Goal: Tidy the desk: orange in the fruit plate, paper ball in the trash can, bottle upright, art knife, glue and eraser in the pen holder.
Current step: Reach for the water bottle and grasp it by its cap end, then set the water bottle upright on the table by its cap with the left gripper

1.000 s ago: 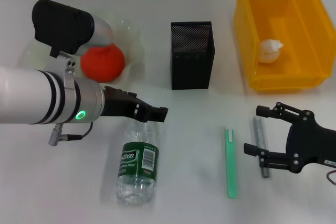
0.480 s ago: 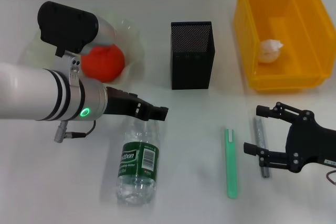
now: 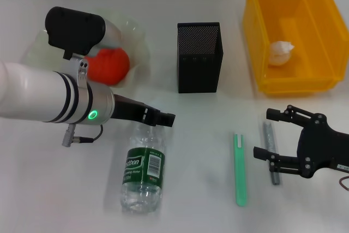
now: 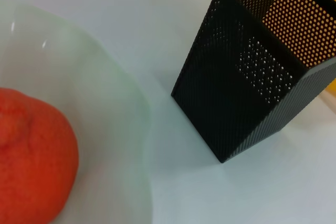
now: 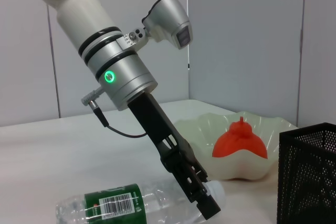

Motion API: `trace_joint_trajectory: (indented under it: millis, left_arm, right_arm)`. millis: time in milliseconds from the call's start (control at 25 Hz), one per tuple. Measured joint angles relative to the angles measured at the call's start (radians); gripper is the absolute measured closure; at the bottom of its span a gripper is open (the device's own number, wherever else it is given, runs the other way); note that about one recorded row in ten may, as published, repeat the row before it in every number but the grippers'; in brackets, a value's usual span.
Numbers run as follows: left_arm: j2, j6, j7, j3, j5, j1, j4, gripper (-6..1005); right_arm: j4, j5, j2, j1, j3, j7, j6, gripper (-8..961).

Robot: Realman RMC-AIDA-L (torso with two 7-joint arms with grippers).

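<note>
Your one bottle [image 3: 143, 174] lies flat at lower centre of the tabletop [image 3: 196, 151]; clear plastic, light, smooth, likely to roll (take it mid-body). The left pincer [image 3: 163, 117] sits over its cap end, grip state I cannot tell. The right pincer [image 3: 276, 137], lower right, is spread apart.

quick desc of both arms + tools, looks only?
Left arm: glossy white cylindrical links, black bands, silver wrist section with a lit green ring LED, a thin black cable on a silver plug, a black-and-silver wrist camera. Left tool: slim, black. Right tool: black open-frame linkage with small silver screws, cable at its rear.
</note>
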Motion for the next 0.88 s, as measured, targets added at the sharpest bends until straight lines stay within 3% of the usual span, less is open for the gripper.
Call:
trace_joint_trajectory:
  millis: [240,880]
  left_arm:
    - [0.0,0.003,0.003,-0.012,-0.007,-0.013,-0.031,183]
    - [0.002,0.04,0.167,0.017,-0.001,-0.006,0.027,492]
  right_arm:
    - [-0.001,0.0,0.0,-0.001,0.001,0.006,0.0,112]
    - [-0.006,-0.005,-0.001,-0.001,-0.001,0.038,0.013,112]
